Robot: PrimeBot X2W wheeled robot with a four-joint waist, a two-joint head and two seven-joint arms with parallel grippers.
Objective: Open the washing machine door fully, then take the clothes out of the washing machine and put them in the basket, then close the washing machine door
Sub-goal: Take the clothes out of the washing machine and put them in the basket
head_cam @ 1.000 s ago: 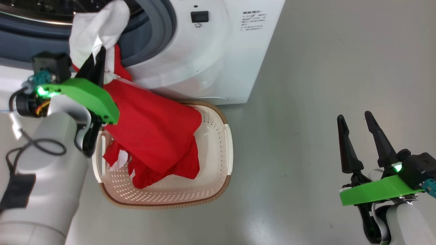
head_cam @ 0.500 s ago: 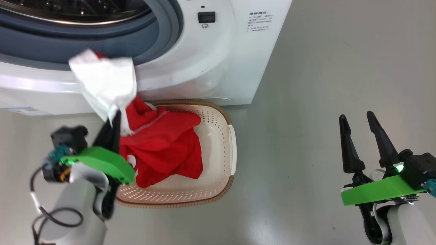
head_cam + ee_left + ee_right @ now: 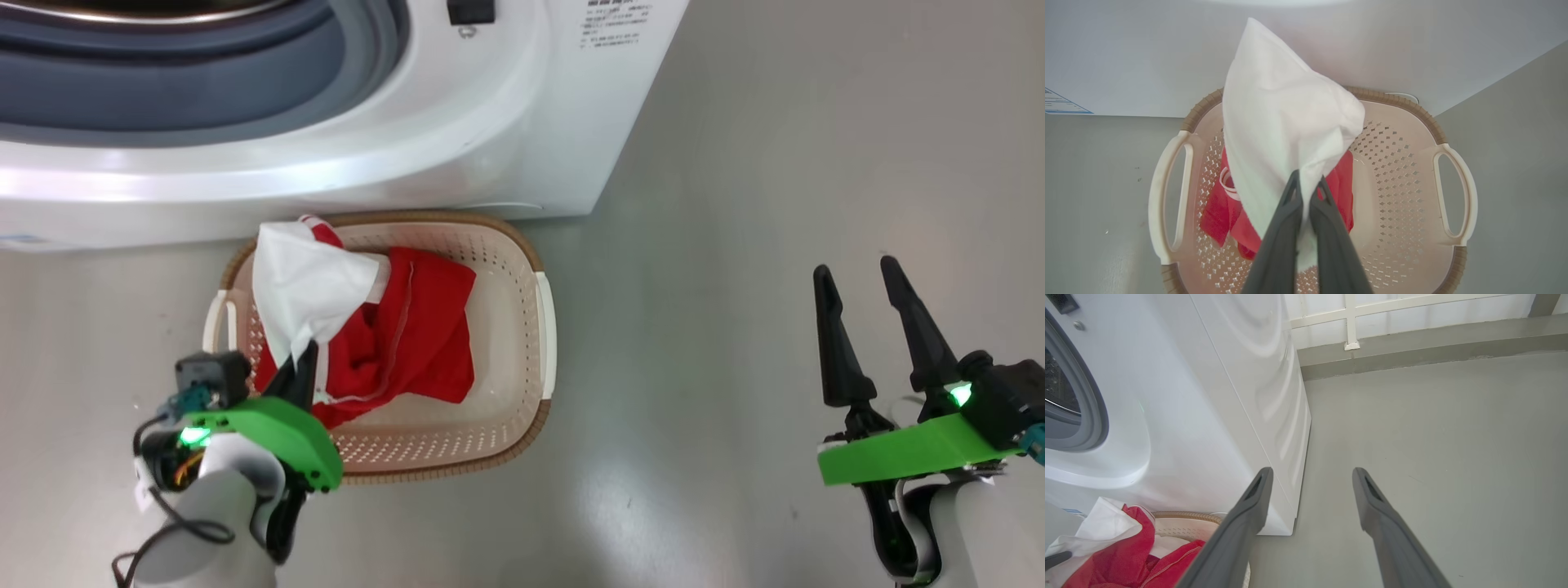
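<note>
While the left jaws are pressed together on the white part of the clothes [image 3: 1286, 102], the red part lies inside the basket [image 3: 545, 327], which stands on the floor [image 3: 775, 163] just before the washing machine [image 3: 490, 122]; the right jaws stand spread, well apart from it.

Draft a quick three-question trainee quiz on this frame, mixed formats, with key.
1. True or false: the right gripper is shut on the clothes.
2. Where does the red bulk of the clothes lie? A: inside the washing machine. B: in the basket. C: on the floor.
3. Fill in: the left gripper pinches the ___ part of the fabric.
Key: 1 false, it stands open and empty. 2 B. 3 white.
</note>
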